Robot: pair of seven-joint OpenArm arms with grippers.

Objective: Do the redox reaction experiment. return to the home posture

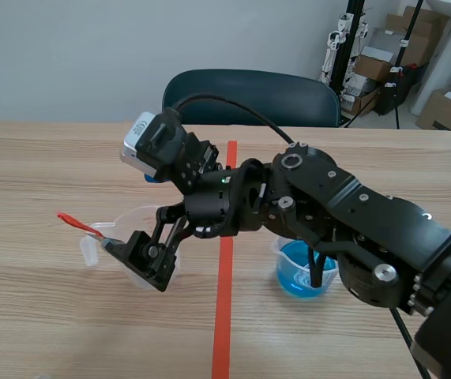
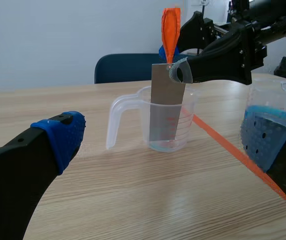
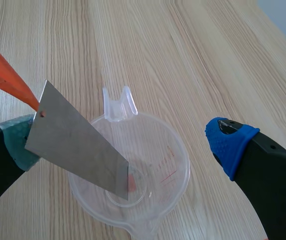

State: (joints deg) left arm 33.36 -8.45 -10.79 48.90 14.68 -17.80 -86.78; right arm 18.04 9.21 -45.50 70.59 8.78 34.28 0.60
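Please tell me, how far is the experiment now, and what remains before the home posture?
Done: the metal plate stands in the clear cup, its top at one pad of the open right gripper. In hand: that arm reaches across the tape line, above the cup. Left: draw it back to home; the left gripper is open and holds nothing.

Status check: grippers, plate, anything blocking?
Left gripper open, empty. Right gripper open, one pad against the metal plate. Plate leans in the clear cup. Blue-liquid beaker sits under the right arm.
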